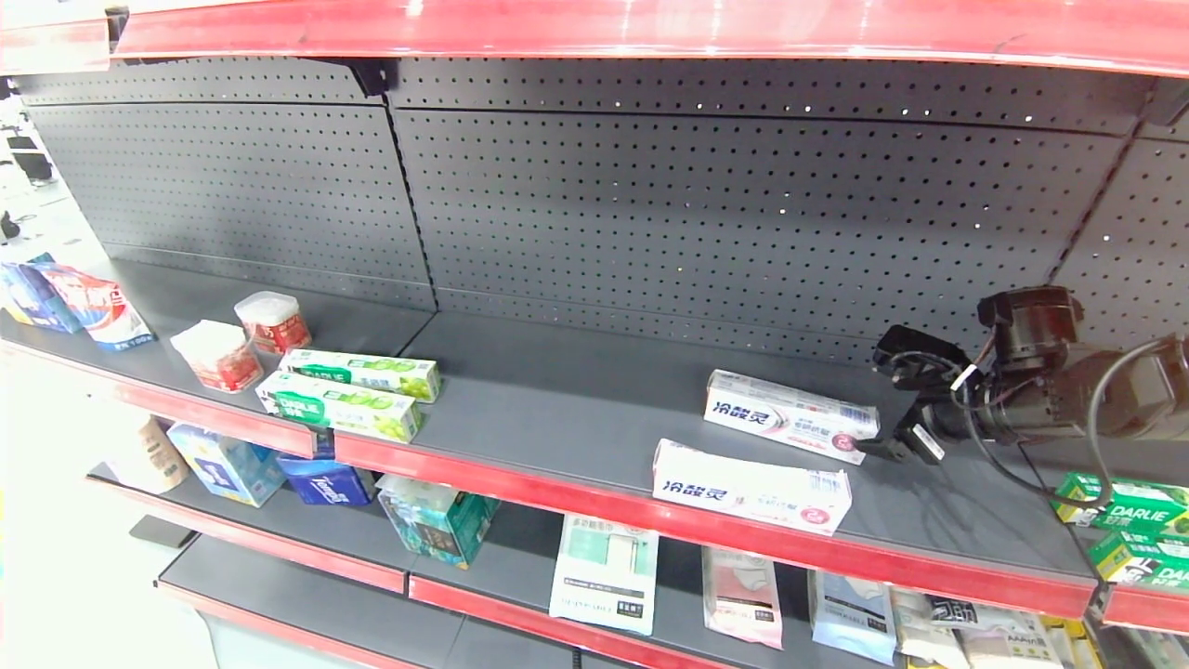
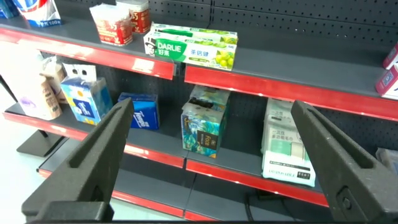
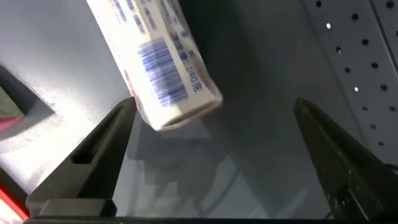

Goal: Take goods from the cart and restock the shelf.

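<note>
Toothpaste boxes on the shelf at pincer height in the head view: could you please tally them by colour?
Green toothpaste boxes: 4
White toothpaste boxes: 2
Total: 6

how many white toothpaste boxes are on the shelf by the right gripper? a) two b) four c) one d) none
a: a rear white box and a front white box lie on the shelf beside the open right gripper.
</note>
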